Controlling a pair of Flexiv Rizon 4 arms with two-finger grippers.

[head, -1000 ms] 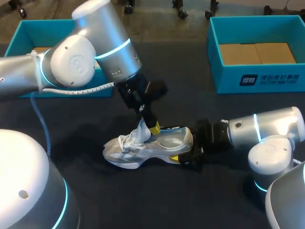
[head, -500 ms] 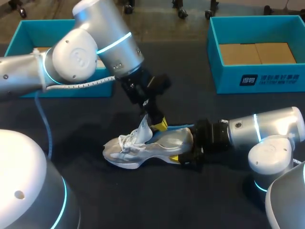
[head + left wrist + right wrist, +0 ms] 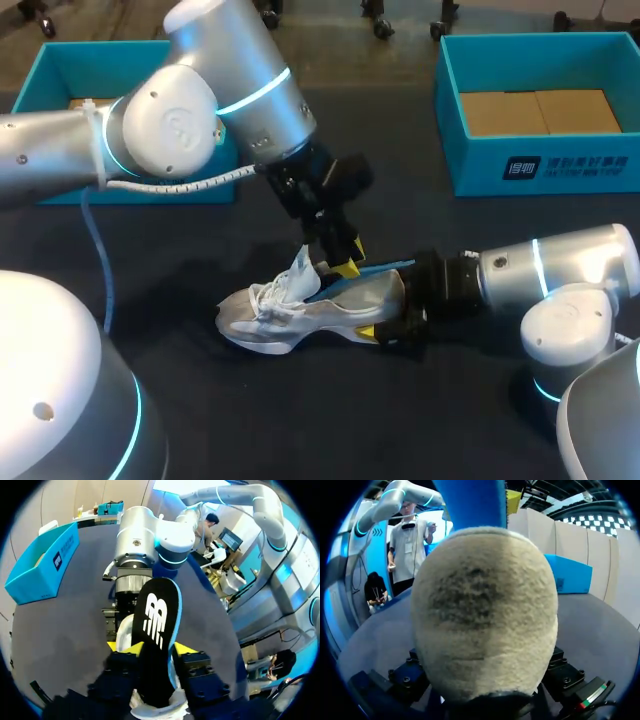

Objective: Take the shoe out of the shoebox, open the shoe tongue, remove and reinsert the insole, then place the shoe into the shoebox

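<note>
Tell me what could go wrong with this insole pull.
The left gripper pinches the insole. Its toe end seems to sit inside the shoe, so it may snag, bend or slip from the fingers. The right gripper holds only the heel, so a hard pull could twist the shoe loose. The raised tongue and laces lie close to the left fingers and could catch.
</note>
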